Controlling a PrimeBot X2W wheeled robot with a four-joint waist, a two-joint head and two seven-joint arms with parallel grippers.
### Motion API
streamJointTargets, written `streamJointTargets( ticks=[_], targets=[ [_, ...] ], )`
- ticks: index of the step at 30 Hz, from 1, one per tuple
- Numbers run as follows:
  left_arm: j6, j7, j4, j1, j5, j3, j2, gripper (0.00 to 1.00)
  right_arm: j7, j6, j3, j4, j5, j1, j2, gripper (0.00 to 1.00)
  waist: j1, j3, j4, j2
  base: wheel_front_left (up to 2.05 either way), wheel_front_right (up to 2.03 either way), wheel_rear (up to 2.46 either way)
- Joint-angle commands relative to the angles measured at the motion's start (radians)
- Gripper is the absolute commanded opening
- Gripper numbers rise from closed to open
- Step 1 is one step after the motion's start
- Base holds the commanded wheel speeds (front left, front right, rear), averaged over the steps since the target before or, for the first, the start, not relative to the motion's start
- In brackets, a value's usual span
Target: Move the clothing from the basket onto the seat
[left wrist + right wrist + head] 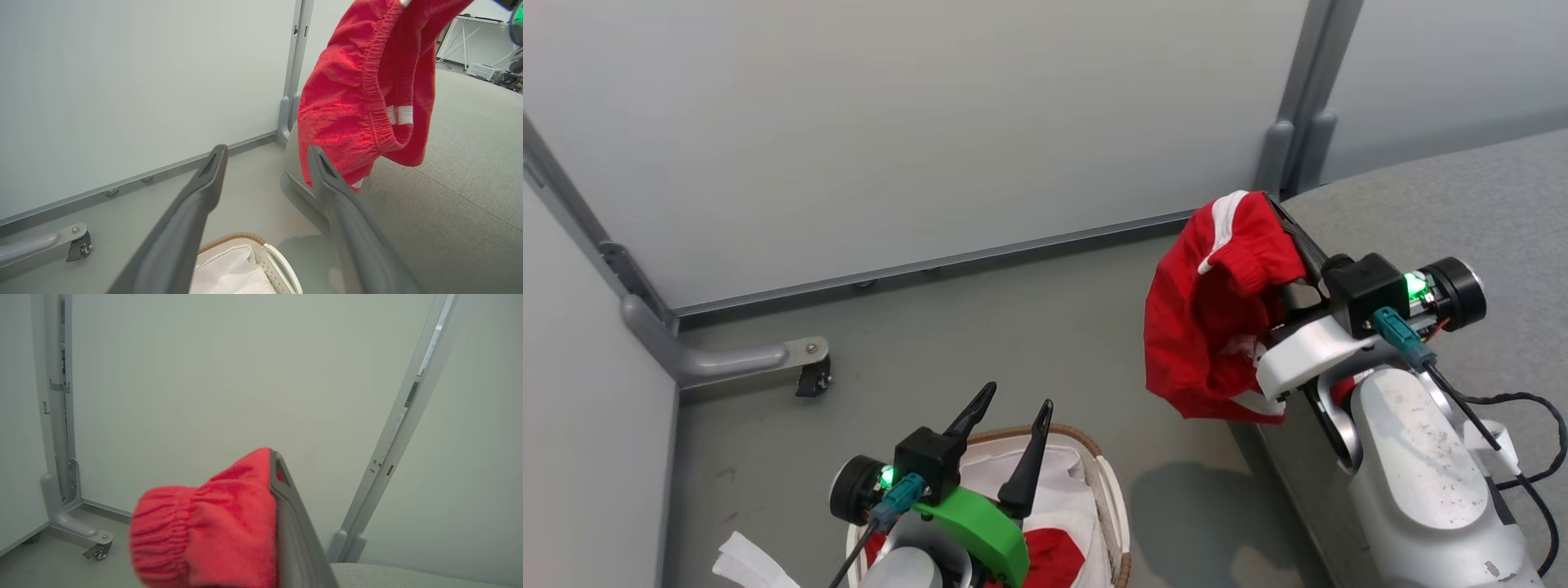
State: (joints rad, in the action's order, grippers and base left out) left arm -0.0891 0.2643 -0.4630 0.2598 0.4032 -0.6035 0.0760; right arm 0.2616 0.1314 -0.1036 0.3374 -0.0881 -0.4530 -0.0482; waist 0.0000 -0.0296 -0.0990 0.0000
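A red garment with white stripe trim (1217, 318) hangs from my right gripper (1278, 214), which is shut on it above the left edge of the grey seat (1462, 204). In the right wrist view the red cloth (212, 531) bunches against one finger (286, 514) and hides the other. My left gripper (1018, 394) is open and empty above the basket (1094, 453), fingers pointing forward. More red clothing (1054, 555) lies in the basket on the white liner. The left wrist view shows the hanging garment (347, 94), the seat (449, 183) and the basket rim (278, 261).
Pale partition walls close the back and left, joined by a grey post (1307, 98). A partition foot with a caster (809, 376) rests on the grey floor to the left. A black cable (1527, 441) loops beside my right arm. White cloth (752, 563) lies left of the basket.
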Motion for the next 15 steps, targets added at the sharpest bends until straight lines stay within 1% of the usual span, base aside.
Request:
streamJointTargets(
  ticks=[1,8,11,15],
  targets=[
    [-0.007,0.000,0.003,-0.017,-0.017,0.011,-0.002,1.00,0.005,-0.001,0.012,-0.002,-0.019,-0.018,-0.004,0.00,0.0000,0.036,-0.086,0.0000,0.00,0.00,0.00],
    [-0.018,0.000,0.026,-0.005,-0.063,0.039,-0.015,1.00,0.005,-0.001,0.046,-0.011,-0.082,-0.057,-0.003,0.00,0.0000,0.088,-0.237,0.0000,0.00,0.00,0.00],
    [-0.024,0.000,0.028,0.011,-0.079,0.044,-0.018,1.00,0.005,-0.001,0.047,-0.008,-0.090,-0.073,-0.005,0.00,0.0000,0.109,-0.287,0.0000,0.00,0.00,0.00],
    [-0.031,0.000,0.029,0.024,-0.092,0.041,-0.021,1.00,0.005,-0.001,0.051,-0.008,-0.091,-0.090,-0.009,0.00,0.0000,0.131,-0.332,0.0000,0.00,0.00,0.00]
  ],
)
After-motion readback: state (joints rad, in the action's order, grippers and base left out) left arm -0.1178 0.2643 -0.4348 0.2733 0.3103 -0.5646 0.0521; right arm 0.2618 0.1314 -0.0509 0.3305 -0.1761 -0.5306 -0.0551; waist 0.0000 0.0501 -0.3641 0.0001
